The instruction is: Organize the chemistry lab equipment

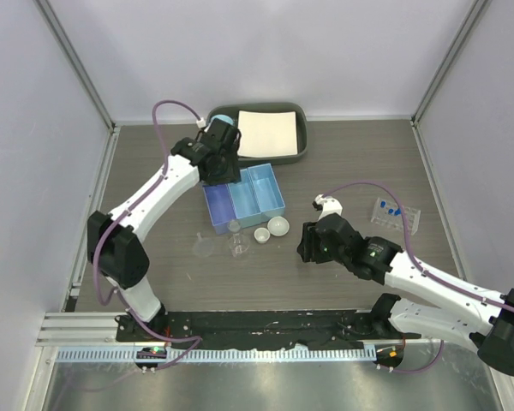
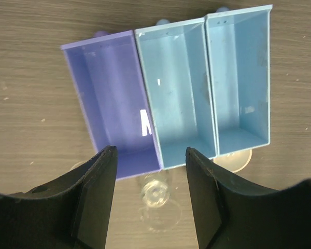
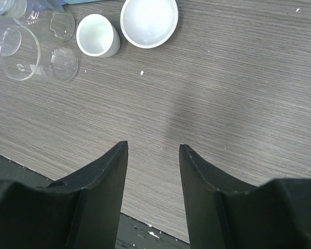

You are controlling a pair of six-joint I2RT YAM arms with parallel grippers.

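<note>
The blue three-compartment box (image 1: 244,197) (image 2: 173,88) lies at the table's middle, all its compartments empty. My left gripper (image 1: 220,174) (image 2: 150,150) hangs open above the box's left end, holding nothing. Far below, between its fingers, stands the small clear bottle (image 2: 155,193) (image 1: 235,227). Two white round dishes (image 1: 278,225) (image 1: 262,235) (image 3: 148,21) (image 3: 97,35) sit just in front of the box. The clear tube rack (image 1: 397,216) at the right holds blue-capped tubes (image 1: 392,208). My right gripper (image 1: 301,247) (image 3: 153,148) is open over bare table, right of the dishes.
Clear glassware (image 1: 237,248) (image 3: 15,49) and a clear round piece (image 1: 205,247) stand left of the dishes. At the back, a dark grey tray (image 1: 301,147) carries a white sheet (image 1: 265,133), with a light-blue mug (image 1: 223,119) partly behind my left wrist.
</note>
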